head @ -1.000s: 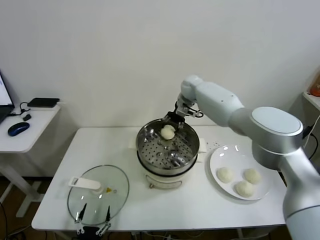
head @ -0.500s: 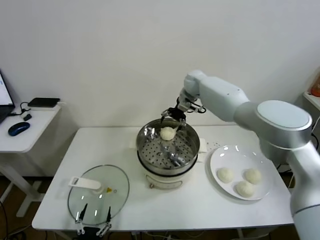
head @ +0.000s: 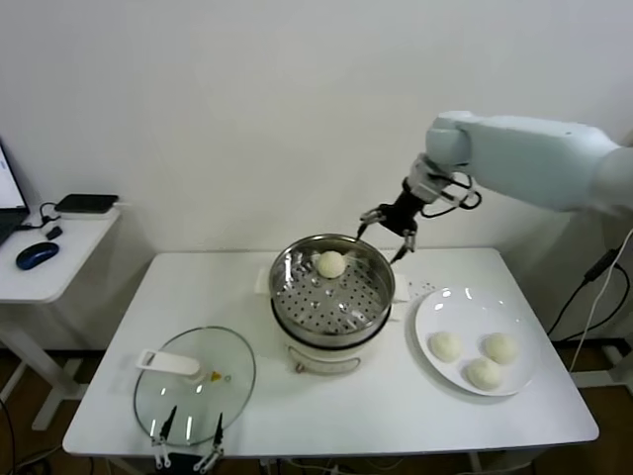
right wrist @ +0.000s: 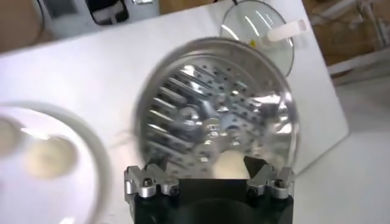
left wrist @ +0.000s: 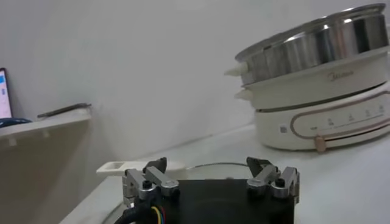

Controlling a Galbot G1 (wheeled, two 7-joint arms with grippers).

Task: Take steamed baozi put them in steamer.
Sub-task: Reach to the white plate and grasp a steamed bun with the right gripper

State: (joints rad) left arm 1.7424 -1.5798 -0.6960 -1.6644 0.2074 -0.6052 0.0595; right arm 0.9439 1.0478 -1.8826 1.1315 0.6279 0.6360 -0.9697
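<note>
steamer [head: 333, 297] sits mid-table [head: 376, 416], w/ one baozi [head: 331, 264] in it on the far side of the tray. plate [head: 440, 307] just right of steamer, holding three baozi [head: 484, 372]. glass lid [head: 195, 385] lies near-left of steamer. side desk [head: 59, 247] far left w/ mouse [head: 36, 254] on it.

We are in what looks like a lab or office room set up as a mock kitchen. A plain white surface [head: 465, 421] stands against a bare white wall [head: 247, 99], carrying an electric steamer [head: 332, 297], a glass lid [head: 195, 384] and a white plate [head: 440, 307]. At nine o'clock, a second desk [head: 59, 257] holds a computer mouse [head: 36, 254] and a screen's edge [head: 8, 188].
</note>
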